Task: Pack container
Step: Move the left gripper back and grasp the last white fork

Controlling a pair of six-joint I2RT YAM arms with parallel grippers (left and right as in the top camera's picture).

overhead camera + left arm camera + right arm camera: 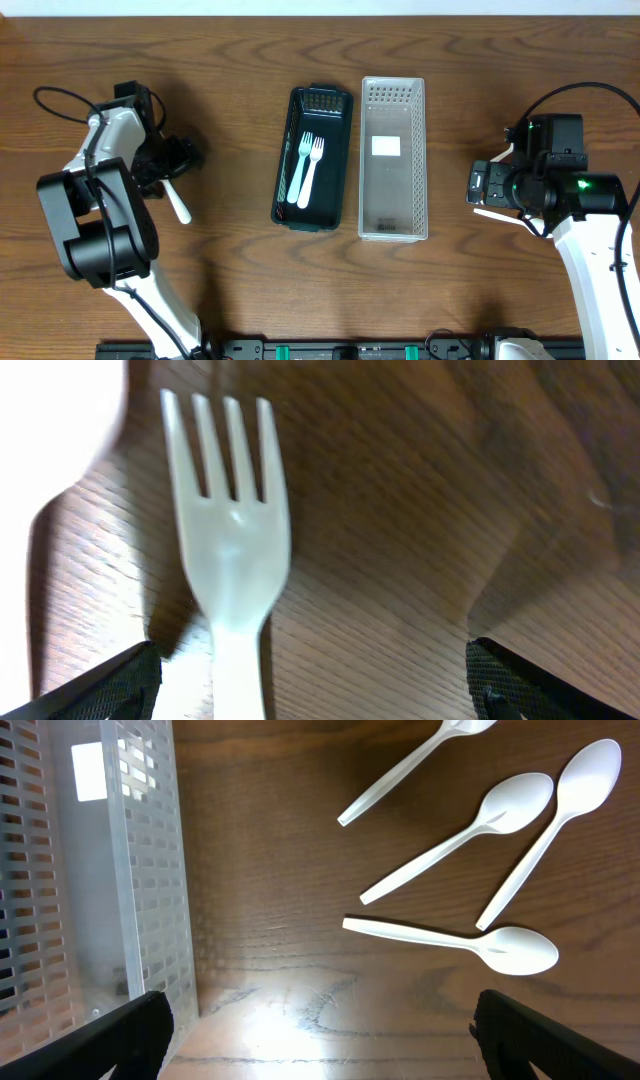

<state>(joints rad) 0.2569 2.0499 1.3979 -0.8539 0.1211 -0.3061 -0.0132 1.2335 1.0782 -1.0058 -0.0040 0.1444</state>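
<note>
Containers sit side by side at the middle of the tabletop [230,60] in my overhead view, their long sides close together; the dark green container [336,170] is on the left of the pair and the clear perforated container [393,200] on the right; one pale teal fork and one white fork [309,175] lie lengthwise in the dark one, tines toward the top of the frame; the clear one holds only a white label [386,146] on its floor, as far as I can see; my left tool [315,690] hovers low over the wood at the left of the overhead frame, well apart from both containers, jaws spread wide and gripping nothing; in its wrist view a white plastic fork [232,550] lies flat on the tabletop between the two dark fingertips [110,685], tines toward the top of the frame, closer to the left fingertip, and neither fingertip presses on it; my right tool [320,1040] is at the right of the overhead frame, beside the clear container but not touching it, jaws fully apart and empty; its wrist view shows the perforated wall of that container along the left edge and four white spoons [470,830] scattered on the wood at the upper right, none between the fingers.
</note>
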